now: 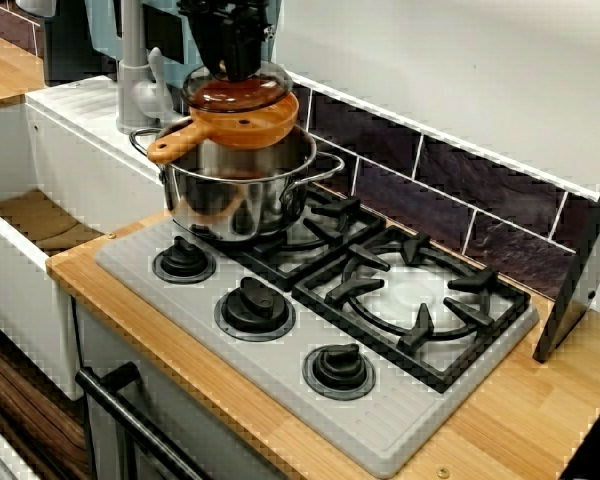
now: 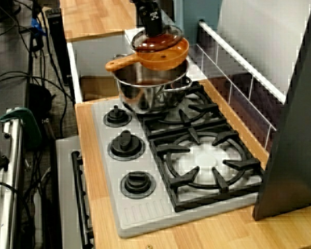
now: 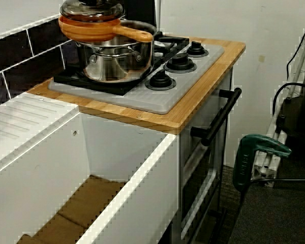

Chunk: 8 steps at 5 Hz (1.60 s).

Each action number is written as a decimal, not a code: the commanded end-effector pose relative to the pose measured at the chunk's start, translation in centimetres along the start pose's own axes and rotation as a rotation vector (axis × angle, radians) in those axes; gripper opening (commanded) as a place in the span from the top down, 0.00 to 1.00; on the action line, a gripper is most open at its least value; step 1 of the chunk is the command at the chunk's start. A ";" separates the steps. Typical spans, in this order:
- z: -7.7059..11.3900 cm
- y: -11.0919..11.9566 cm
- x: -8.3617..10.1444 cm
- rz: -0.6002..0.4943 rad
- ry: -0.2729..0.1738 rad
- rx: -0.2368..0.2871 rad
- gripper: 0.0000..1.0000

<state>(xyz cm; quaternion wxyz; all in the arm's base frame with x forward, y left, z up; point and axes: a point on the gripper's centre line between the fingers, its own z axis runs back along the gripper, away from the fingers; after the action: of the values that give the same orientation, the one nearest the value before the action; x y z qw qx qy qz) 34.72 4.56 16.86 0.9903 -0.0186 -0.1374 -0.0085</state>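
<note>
The hand [image 1: 238, 68] is positioned directly above the glass lid [image 1: 238, 92], with its dark fingers lowered onto the lid's centre. They appear to be closed narrowly on the knob, though the contact point is hard to resolve in any view. The glass lid is held just above the orange pan [image 1: 248, 126], slightly tilted in the high view along the hob. The orange pan rests on the rim of the steel pot [image 1: 242, 195], and its handle [image 1: 170, 145] projects past that rim toward the front edge of the surface [image 1: 180, 365]. The steel pot stands on the grate of the burner at the hob's end nearest the sink [image 3: 137, 168], close to the tiled wall [image 1: 450, 190] along the rear edge of the surface. The second burner [image 1: 412, 300], at the far end of the grey hob [image 1: 280, 400], carries nothing. Three black knobs [image 1: 253, 305] run in a row along the front edge of the hob. A grey tap [image 1: 135, 80] stands beside the steel pot at the sink side. In the view from the sink side, a green clamp [image 3: 256, 152] is visible beyond the oven door handle [image 3: 221, 114].
</note>
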 end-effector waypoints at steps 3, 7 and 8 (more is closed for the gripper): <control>0.8 -0.1 0.1 0.002 -0.048 0.029 0.48; 0.9 -0.3 0.4 -0.010 -0.040 0.034 0.00; 1.6 -0.3 0.2 -0.014 -0.045 0.022 0.00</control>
<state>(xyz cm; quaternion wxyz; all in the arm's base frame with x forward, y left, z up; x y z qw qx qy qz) 34.86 3.79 16.48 0.9917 -0.0155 -0.1266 -0.0147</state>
